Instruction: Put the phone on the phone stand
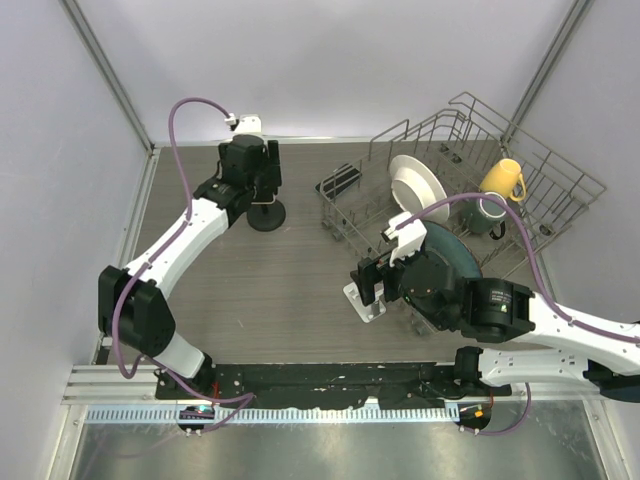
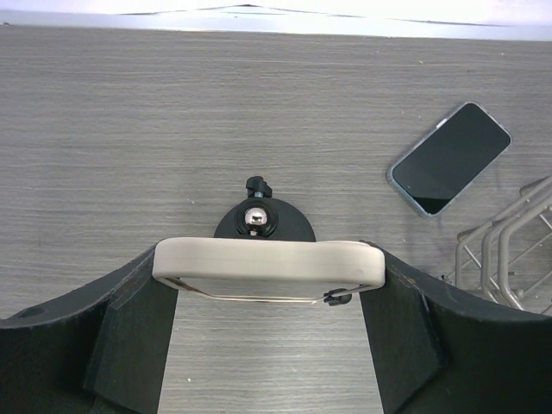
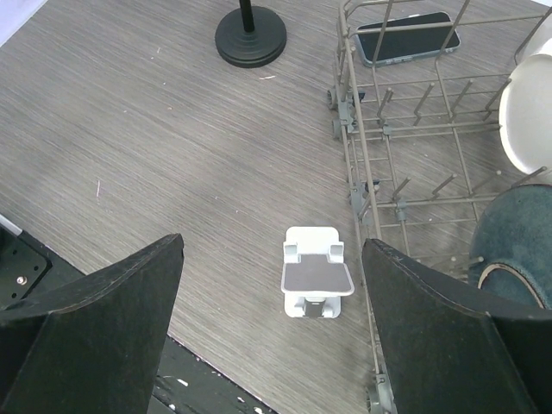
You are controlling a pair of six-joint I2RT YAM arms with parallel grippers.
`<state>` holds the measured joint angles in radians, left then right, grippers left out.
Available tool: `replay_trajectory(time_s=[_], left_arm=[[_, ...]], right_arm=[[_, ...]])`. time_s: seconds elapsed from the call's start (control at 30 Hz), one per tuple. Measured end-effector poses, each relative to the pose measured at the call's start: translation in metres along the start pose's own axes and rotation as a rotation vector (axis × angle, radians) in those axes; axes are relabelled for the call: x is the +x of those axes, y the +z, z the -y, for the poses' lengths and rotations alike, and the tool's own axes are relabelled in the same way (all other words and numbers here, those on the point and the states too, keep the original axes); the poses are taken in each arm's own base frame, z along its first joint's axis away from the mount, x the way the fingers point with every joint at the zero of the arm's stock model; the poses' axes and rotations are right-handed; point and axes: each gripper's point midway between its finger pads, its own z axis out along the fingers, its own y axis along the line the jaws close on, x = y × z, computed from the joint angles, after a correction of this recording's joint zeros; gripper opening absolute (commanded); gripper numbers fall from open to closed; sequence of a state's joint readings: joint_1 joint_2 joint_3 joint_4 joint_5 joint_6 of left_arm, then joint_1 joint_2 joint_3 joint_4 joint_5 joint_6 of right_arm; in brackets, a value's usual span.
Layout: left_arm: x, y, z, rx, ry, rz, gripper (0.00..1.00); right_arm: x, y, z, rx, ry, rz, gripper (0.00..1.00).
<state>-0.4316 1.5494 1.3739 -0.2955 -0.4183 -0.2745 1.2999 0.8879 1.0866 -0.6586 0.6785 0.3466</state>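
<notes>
On the grey table [image 1: 300, 270] the dark flat phone [image 2: 448, 159] is left unlifted, off the white plastic stand [image 3: 316, 280]; right fingers [image 3: 103, 319] are held open, left fingers [image 2: 86, 345] clamped on a pale phone [image 2: 267, 267].

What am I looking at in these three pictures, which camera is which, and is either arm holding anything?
Two robot arms, each ending in a two-finger gripper, stand at the near edge of a table. The overhead picture looks down on both; the other two come from a camera on each wrist, looking past its own fingers. On it lie a dark phone, a white phone stand, a black round-based stand and a wire dish rack holding a white plate and a yellow mug. The left gripper appears closed on a pale phone above the black stand's base. The right gripper hangs open over the white stand, holding nothing.
</notes>
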Motion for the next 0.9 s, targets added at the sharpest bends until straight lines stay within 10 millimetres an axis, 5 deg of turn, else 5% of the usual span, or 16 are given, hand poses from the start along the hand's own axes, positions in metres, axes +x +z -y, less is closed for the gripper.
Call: replay_trajectory(time_s=[0.43,0.73,0.8,0.83,0.9], left_arm=[[-0.006,0.011,-0.037,-0.014,-0.005,0.017,0.0],[-0.005,0.011,-0.037,0.013,0.011,0.016,0.0],[-0.005,0.011,-0.036,0.018,0.014,0.015,0.14],[-0.005,0.011,-0.037,0.019,0.014,0.013,0.35],[-0.005,0.011,-0.038,0.017,0.01,0.011,0.54]], right_arm=[[0.001,0.002,0.001,0.005,-0.001,-0.006,0.9],[0.002,0.003,0.001,0.005,0.0,-0.01,0.9],[0.002,0.003,0.001,0.004,0.0,-0.01,0.9],[0.002,0.003,0.001,0.004,0.001,-0.011,0.9],[0.002,0.003,0.0,0.002,0.001,-0.011,0.9]])
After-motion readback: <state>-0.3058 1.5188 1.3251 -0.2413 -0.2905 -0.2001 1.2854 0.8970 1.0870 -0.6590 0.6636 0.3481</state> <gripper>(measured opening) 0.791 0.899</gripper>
